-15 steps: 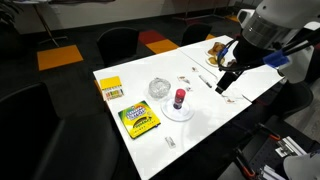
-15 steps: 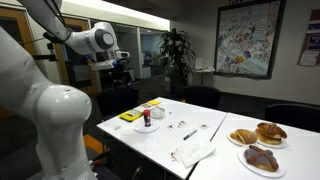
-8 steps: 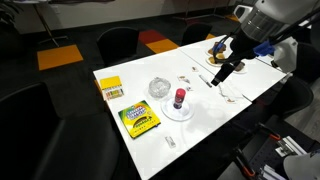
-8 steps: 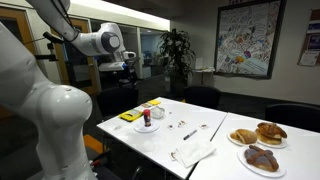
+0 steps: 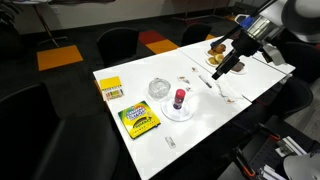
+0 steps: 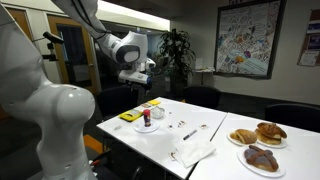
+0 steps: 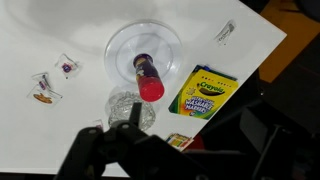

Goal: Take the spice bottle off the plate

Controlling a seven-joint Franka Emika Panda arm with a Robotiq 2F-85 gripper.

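Nothing done yet: the spice bottle (image 7: 148, 78) stands upright on the plate (image 7: 122, 48) on the counter (image 7: 60, 25), your gripper (image 5: 222, 70) hangs well apart from it, jaws holding nothing, opening not discernible, so approach, grasp and lift-off all remain.

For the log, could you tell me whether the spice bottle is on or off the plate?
On: the spice bottle stands upright within the plate rim, untouched, with the gripper hovering apart.
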